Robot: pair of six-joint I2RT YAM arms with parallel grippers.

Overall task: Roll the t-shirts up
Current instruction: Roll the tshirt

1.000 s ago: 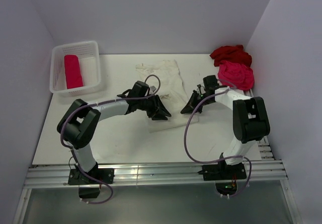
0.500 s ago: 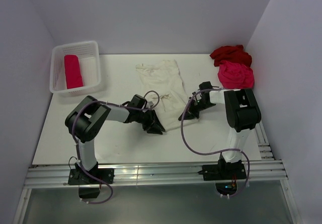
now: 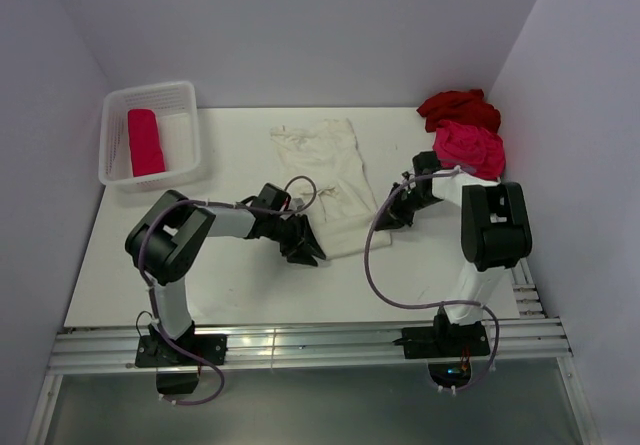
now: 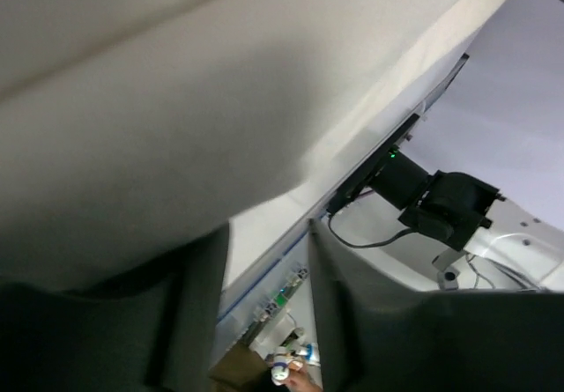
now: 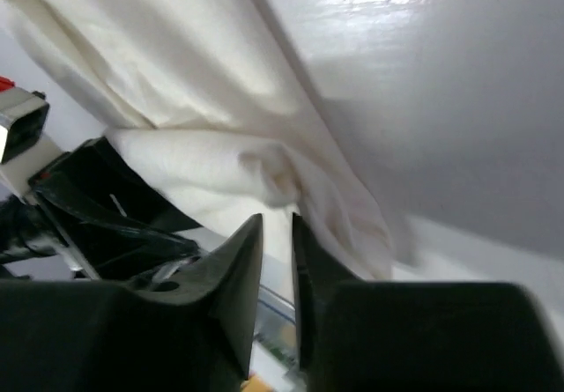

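Note:
The cream-white t-shirt (image 3: 325, 160) lies flat as a long folded strip in the middle of the table. My left gripper (image 3: 305, 247) sits low at its near left corner. In the left wrist view the jaws (image 4: 267, 229) stand apart and empty, with the cream cloth (image 4: 176, 101) just beyond the tips. My right gripper (image 3: 390, 215) is at the shirt's near right edge. In the right wrist view its jaws (image 5: 278, 218) show a narrow gap with nothing between them, and the cloth (image 5: 203, 163) bunches at the tips. A bright pink-red t-shirt (image 3: 468, 148) and a dark red one (image 3: 458, 108) lie heaped at the back right.
A white slatted basket (image 3: 150, 90) stands at the back left with a rolled pink-red t-shirt (image 3: 145, 142) in it. Side walls close in the table on both sides. Metal rails (image 3: 300, 345) run along the near edge by the arm bases.
The shirt's near edge, wide and raised a second ago, now lies narrower and flat. Both grippers have dropped to the table. The right gripper has moved right, still at the cloth's edge.

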